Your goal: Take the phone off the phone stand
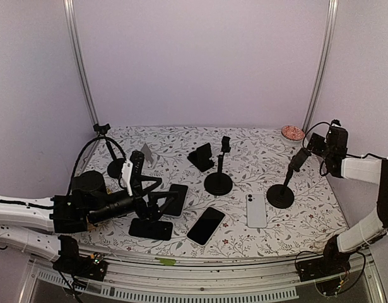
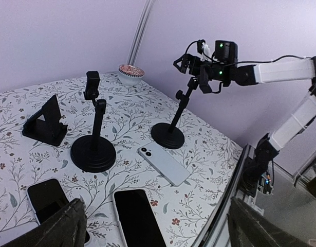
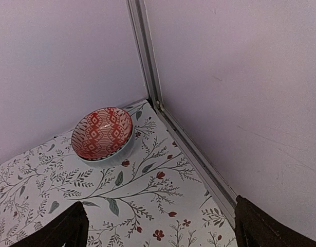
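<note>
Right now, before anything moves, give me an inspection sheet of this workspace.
Surface: floral cloth, lying flat over the table.
Job's things: white phone lies flat on the cloth; centre stand and right stand are upright with no phone in them.
Clutter: black phone, wedge stand, tripod, patterned bowl in the far right corner.
Grippers: left gripper open, empty; right gripper open, empty.
Cables: black cable loops by the left arm.
Surroundings: lilac walls, metal post at the back.
</note>
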Controlling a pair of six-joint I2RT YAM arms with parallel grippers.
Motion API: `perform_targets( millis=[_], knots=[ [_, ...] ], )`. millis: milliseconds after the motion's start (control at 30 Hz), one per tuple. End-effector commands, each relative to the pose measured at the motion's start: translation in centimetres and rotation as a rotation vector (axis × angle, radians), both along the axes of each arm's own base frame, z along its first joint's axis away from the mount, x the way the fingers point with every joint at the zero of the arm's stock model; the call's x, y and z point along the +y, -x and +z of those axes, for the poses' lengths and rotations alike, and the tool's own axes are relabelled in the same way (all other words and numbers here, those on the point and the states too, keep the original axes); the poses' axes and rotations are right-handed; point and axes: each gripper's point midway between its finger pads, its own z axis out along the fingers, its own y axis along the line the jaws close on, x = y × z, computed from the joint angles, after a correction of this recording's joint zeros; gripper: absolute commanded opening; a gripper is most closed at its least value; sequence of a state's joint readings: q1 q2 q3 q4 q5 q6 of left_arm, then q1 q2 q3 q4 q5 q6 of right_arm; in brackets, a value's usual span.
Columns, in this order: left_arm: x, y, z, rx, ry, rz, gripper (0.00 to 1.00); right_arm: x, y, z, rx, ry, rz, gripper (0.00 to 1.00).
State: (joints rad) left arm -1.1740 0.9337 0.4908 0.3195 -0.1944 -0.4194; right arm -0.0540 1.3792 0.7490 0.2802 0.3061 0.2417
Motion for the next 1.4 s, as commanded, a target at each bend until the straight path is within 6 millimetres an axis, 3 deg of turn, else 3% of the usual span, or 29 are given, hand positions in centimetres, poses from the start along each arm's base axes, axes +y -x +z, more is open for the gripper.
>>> perform_targets(
  millis=[0,200,367,433,500,1367],
  knots=[
    [-0.1,0.7,-0.2,-0.007,-0.008,-0.019,0.96,-0.9,0.0,-1.0,-0.092,0.105,-0.013,0.99],
    [0.2,0.5,-0.1,-0.014,-0.006,-0.006,0.96,1.5,0.4,-3.6,-0.086,0.077,0.180,0.99],
    [-0.1,0.7,-0.2,-0.011,-0.007,-0.018,0.96,6.5,5.5,-1.9,-0.402,0.125,0.430,0.99],
    [-0.2,0.8,-0.1,-0.010,-0.003,-0.024,0.96,6.9,5.4,-2.7,-0.409,0.127,0.475,0.99],
    [-0.3,0.9,0.0,-0.009,0.000,-0.031,0.96,8.1,4.0,-4.0,-0.319,0.083,0.573,0.99],
    [0.1,1.3,0.6,-0.015,0.018,-0.040,0.96,8.1,4.1,-3.5,-0.346,0.091,0.569,0.99]
  ],
)
